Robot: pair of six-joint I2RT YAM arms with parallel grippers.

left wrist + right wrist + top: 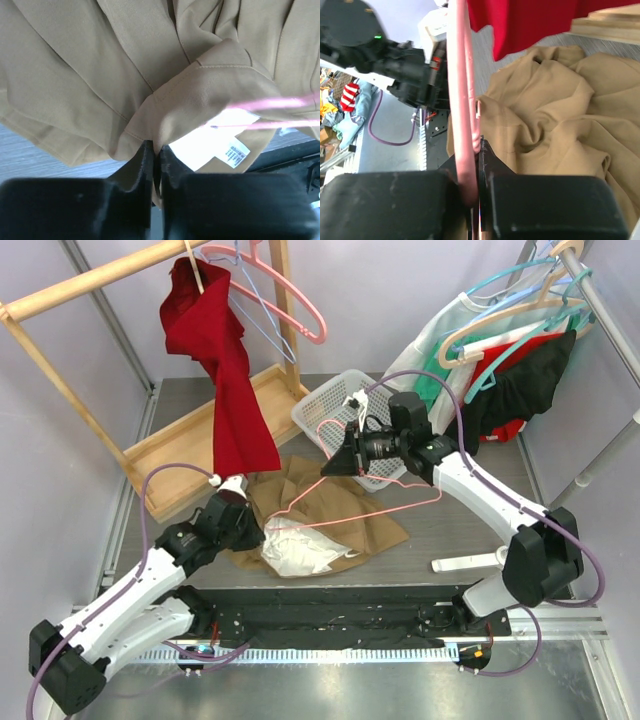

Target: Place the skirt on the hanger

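Note:
A tan skirt (335,508) lies crumpled on the table, its white lining (300,550) turned out at the near side. My left gripper (260,533) is shut on a fold of the skirt's edge (165,120), beside the white care label (235,153). My right gripper (335,466) is shut on a thin pink hanger (400,508), held well above the skirt. The hanger's rod (462,90) runs up between the right fingers (492,162), and its two bars (270,104) cross the left wrist view over the cloth. The skirt (555,125) lies under the right gripper (478,150).
A wooden rack (90,280) at the back left carries a red garment (225,370) and spare pink hangers (295,300). A white basket (335,410) stands behind the skirt. More clothes on hangers (510,350) crowd the back right. A white bar (468,562) lies near the right arm's base.

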